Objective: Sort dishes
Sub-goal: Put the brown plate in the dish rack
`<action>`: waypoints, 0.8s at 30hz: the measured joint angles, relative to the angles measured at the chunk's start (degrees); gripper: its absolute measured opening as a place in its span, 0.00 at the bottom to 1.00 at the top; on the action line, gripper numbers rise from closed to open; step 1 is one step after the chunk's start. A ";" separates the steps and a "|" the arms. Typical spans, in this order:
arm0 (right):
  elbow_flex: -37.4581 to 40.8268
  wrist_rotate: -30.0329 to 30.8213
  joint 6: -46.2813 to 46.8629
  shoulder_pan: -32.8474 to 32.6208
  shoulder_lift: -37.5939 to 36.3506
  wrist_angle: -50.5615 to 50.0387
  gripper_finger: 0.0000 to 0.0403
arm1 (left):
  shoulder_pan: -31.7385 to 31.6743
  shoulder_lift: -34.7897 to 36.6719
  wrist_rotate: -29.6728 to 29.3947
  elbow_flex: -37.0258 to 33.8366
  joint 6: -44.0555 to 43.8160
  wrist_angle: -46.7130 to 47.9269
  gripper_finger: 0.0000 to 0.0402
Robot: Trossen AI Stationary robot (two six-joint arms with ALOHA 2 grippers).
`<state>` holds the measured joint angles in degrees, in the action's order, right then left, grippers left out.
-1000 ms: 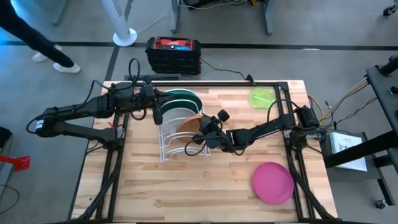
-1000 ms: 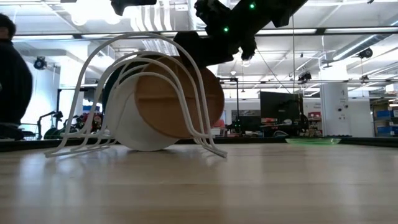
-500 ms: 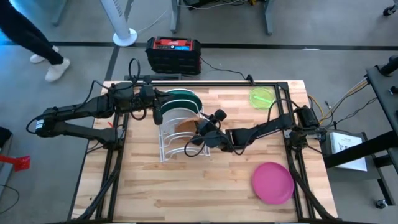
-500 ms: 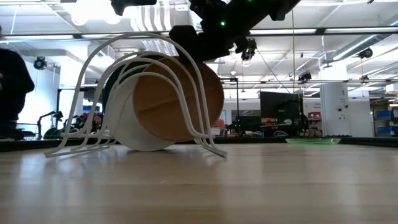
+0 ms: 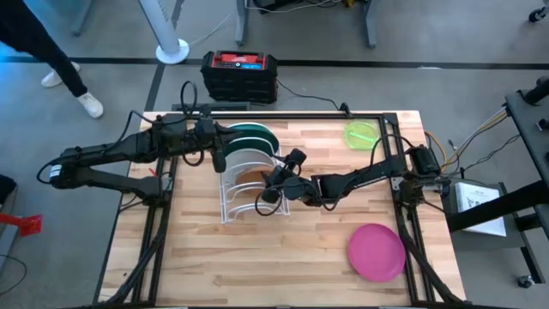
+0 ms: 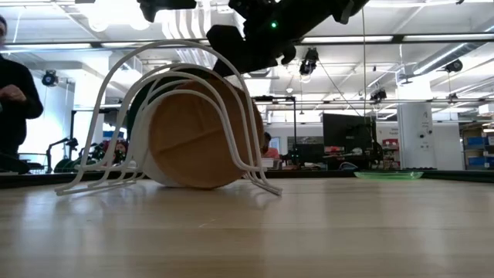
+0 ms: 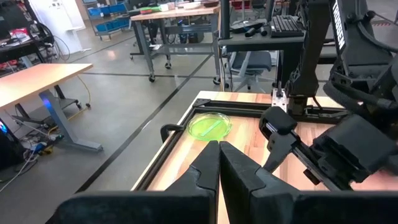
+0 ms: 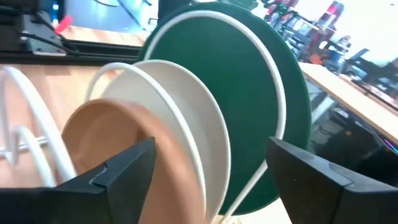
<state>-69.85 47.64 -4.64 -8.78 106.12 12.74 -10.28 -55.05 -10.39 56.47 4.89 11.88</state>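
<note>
Dishes: you've got three standing on edge in the white wire dish rack [image 5: 243, 190], which sits left of ctr on the table [image 5: 283, 257]. Dark green plate [image 5: 250, 135] is at the rack's far end, white plate [image 8: 186, 149] next, brown plate [image 6: 197, 139] w/ divisions nearest the front; low view shows the brown one leaning inside the wire arches. Your right gripper [image 5: 273, 185] is over the rack's right side, just above the brown plate, fingers [image 8: 121, 168] spread wide and holding nothing; right wrist view shows all 3 plates between them but not touching. Your left gripper [image 7: 218, 163] is at the rack's far left end, by the green plate, fingers pressed together, nothing in them. Magenta pink plate [image 5: 377, 251] lies flat nr the table's front right corner. Small lime-green plate [image 5: 361, 134] lies flat nr the far right corner, well apart from the rack. Person [image 6: 15, 96] stands in the room beyond the table's left side.
</note>
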 joint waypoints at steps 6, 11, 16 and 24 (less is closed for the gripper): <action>-0.08 -0.30 -1.64 0.59 -1.04 -0.03 0.81 | -0.01 -0.63 0.00 0.00 -0.02 0.00 0.00; -0.08 -0.15 -4.95 0.55 -2.83 -0.47 0.83 | -0.02 -0.52 0.00 0.00 -0.02 0.02 0.00; -0.07 -0.15 -4.47 0.53 -5.96 -7.46 0.82 | -0.01 -0.20 0.01 0.00 -0.37 1.68 0.00; 7.70 -17.90 6.34 1.66 -15.26 -18.95 0.77 | 0.47 -0.06 0.55 0.00 -2.59 6.13 0.00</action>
<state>-62.15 29.74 1.69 -7.12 90.86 -6.22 -9.81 -55.11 -9.84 56.47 2.30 18.01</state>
